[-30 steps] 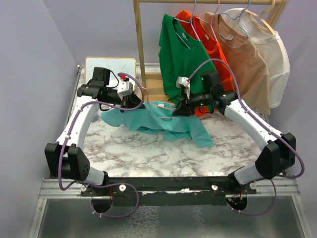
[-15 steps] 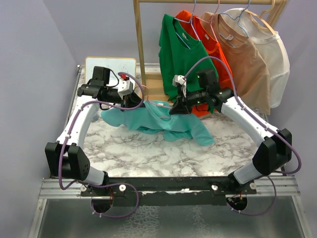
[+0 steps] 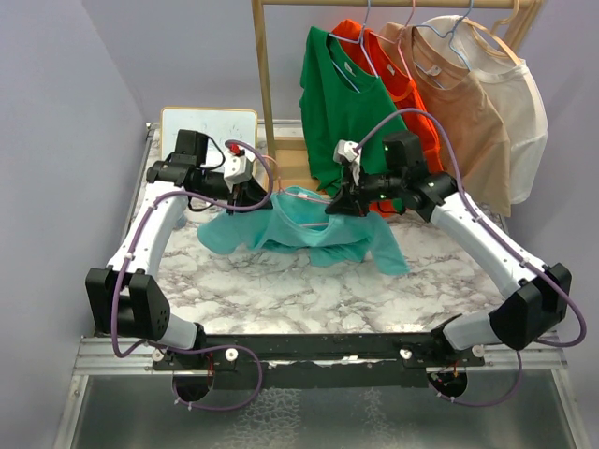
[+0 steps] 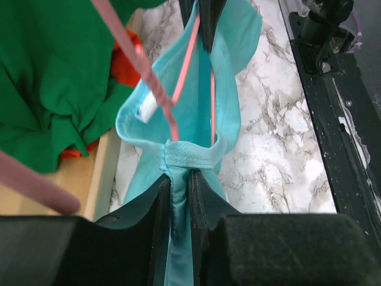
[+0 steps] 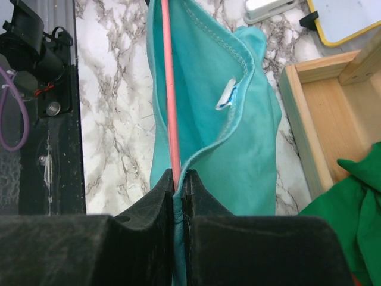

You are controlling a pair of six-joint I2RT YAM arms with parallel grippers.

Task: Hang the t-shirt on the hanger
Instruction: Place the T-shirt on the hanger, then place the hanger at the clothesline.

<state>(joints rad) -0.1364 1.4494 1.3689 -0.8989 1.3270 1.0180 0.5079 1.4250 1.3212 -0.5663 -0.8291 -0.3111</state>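
The one teal t-shirt (image 3: 309, 229) hangs stretched between the two grippers just above the marble table (image 3: 281, 290), and its single small white neck tag (image 5: 226, 95) carries a blue mark too small to read. The left gripper (image 4: 178, 182) has its fingers pinched nearly together on a fold of the collar seam. The right gripper (image 5: 178, 185) is clamped tight on the wire of the one pink hanger (image 5: 169, 89), which runs inside the neck opening. Behind them, four shirts hang on the wooden rack (image 3: 265, 84): a green shirt (image 3: 342, 112), an orange-red shirt (image 3: 402, 84), a tan shirt (image 3: 459, 94) and a cream shirt (image 3: 519, 103).
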